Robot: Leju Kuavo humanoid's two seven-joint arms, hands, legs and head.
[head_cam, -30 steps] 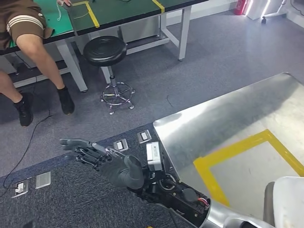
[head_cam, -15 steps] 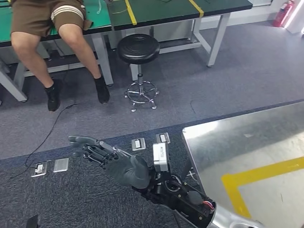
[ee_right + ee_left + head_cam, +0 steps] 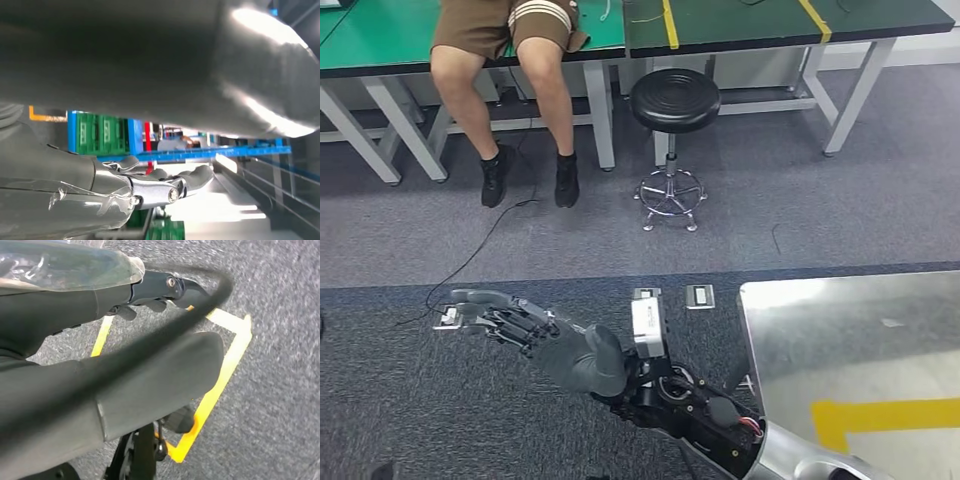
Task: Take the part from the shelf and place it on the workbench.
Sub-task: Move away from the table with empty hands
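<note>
Part whereabouts I cannot tell from my screens; neither hand has it. From the head camera, going left to right: a green table (image 3: pixel 380 35) runs along the far side, and a person (image 3: pixel 509 60) in brown shorts and black shoes sits on its edge with legs hanging down. A black cable (image 3: pixel 471 255) trails over the grey carpet from near their feet. Closer to me, my right hand (image 3: pixel 546 345) stretches out low over the carpet, pointing leftward, palm empty and fingers spread apart, gripping nothing. A small white box (image 3: pixel 648 325) sits on that wrist. Beyond it a black round stool (image 3: pixel 675 100) stands on a chrome base in front of the table. Two small metal floor sockets (image 3: pixel 700 296) lie in the carpet just beside the corner of the workbench (image 3: pixel 848 330), a shiny metal surface at the lower right with a strip of yellow tape (image 3: pixel 886 415) on it. The right wrist camera looks past the same hand's straight, silvery fingers (image 3: pixel 196 177) toward a blue shelf (image 3: pixel 211 152) holding green crates (image 3: pixel 102 134), well apart from the hand. The left wrist camera shows my left hand (image 3: pixel 151 370) over carpet marked with a yellow outline (image 3: pixel 230 355); whether it is open or closed I cannot tell.
</note>
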